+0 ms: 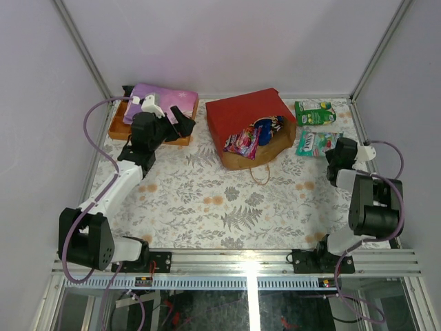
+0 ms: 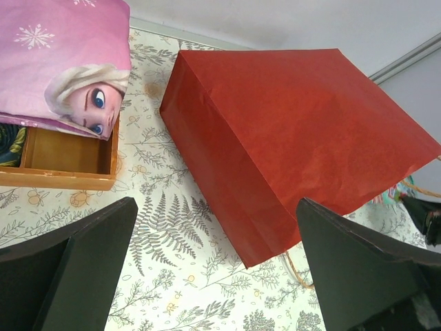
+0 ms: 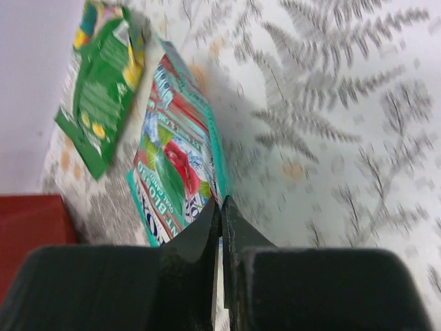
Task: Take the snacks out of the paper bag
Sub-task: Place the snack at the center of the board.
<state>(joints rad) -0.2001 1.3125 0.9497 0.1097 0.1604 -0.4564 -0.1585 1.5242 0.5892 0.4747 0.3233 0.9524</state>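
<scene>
Got the red paper bag (image 1: 241, 114) on its side, back middle of the table (image 1: 207, 200), snacks (image 1: 251, 140) poking from its mouth. Seeing the left gripper (image 2: 217, 207) spread wide near the orange tray (image 1: 118, 126), nothing in it. Also seeing the right gripper (image 3: 222, 207) pinched on the edge of a teal packet (image 3: 172, 165), beside a green packet (image 1: 315, 110).

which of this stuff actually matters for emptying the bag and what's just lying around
Part of the job:
- red paper bag
- pink packet and blue packet in its mouth
- green packet and teal packet, already out to its right

Just lying about:
- orange wooden tray
- pink-purple cloth on the tray
</scene>
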